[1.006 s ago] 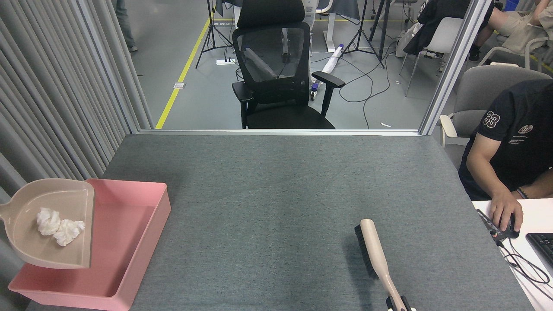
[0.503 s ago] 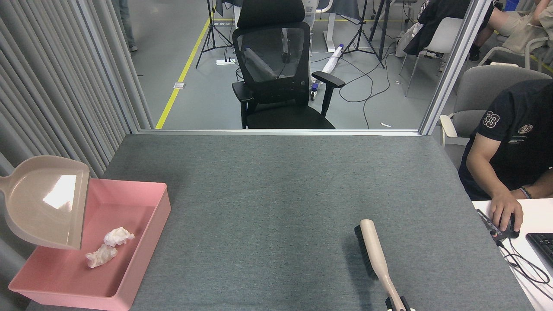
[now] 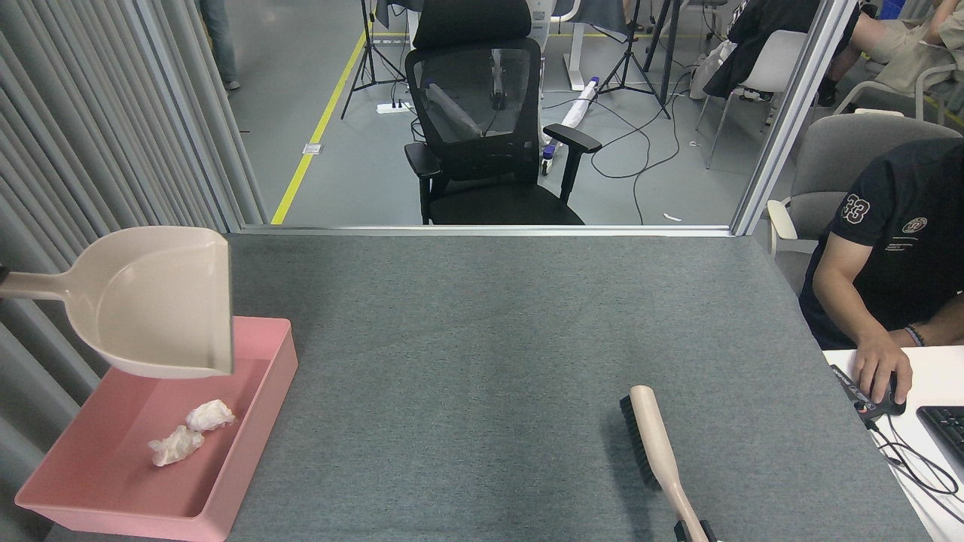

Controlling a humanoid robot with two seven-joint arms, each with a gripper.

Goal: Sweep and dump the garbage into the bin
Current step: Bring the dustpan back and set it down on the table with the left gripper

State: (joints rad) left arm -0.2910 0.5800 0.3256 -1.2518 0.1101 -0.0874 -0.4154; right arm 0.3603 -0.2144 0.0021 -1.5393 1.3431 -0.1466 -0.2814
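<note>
Both wads of garbage [image 3: 188, 435] lie inside the pink bin [image 3: 267, 399] at the tabletop's [image 3: 489, 339] left front corner. The beige dustpan [image 3: 154, 305] hangs above the bin's far end, its handle running off the left edge; the left tool is out of view. The brush [image 3: 654, 448] lies right of centre, its handle in what seems to be the right tool [image 3: 694, 533], barely visible, so its grip cannot be judged.

Two crumpled white tissue wads [image 3: 192, 430], side by side and seemingly just touching, lying inside the shallow pink bin [image 3: 265, 391]. Bin rectangular, low-walled, resting flat at the tabletop's near-left corner.
</note>
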